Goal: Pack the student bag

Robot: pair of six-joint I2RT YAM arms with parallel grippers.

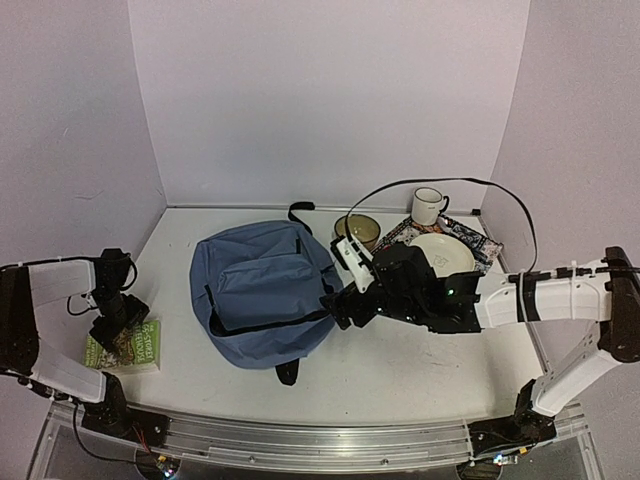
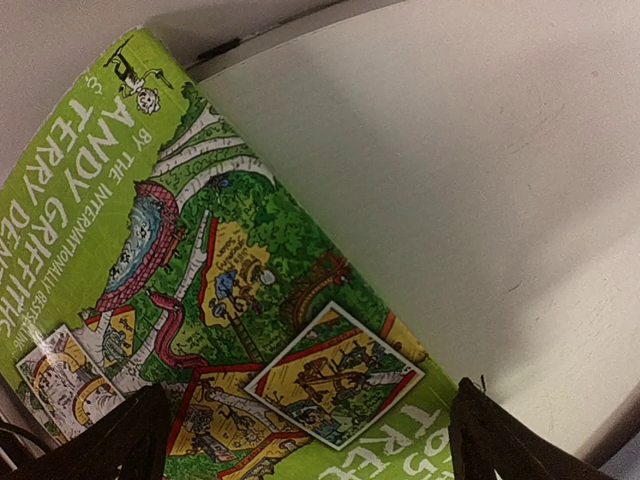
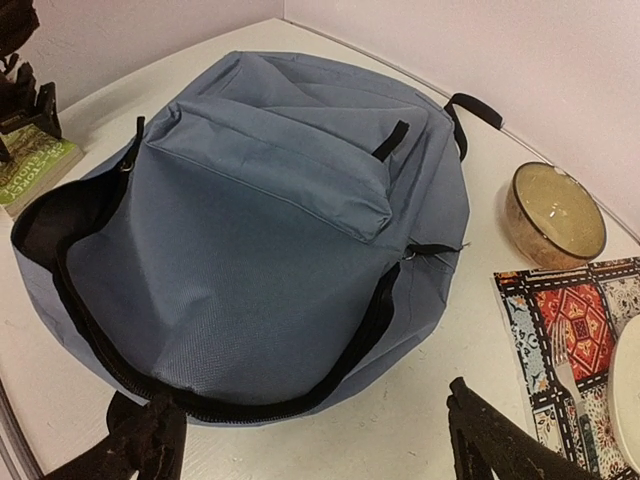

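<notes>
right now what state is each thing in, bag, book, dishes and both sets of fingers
student bag, lying flat, main zip open
book, closed, flat, cover up
mug, upright
bowl, upright, looks empty
plate, flat on the placemat
left fingers, open over the book, holding nothing
right fingers, open by the bag's unzipped edge, holding nothing

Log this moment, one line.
left gripper open above book | right gripper open at backpack | backpack unzipped, book not packed
</notes>
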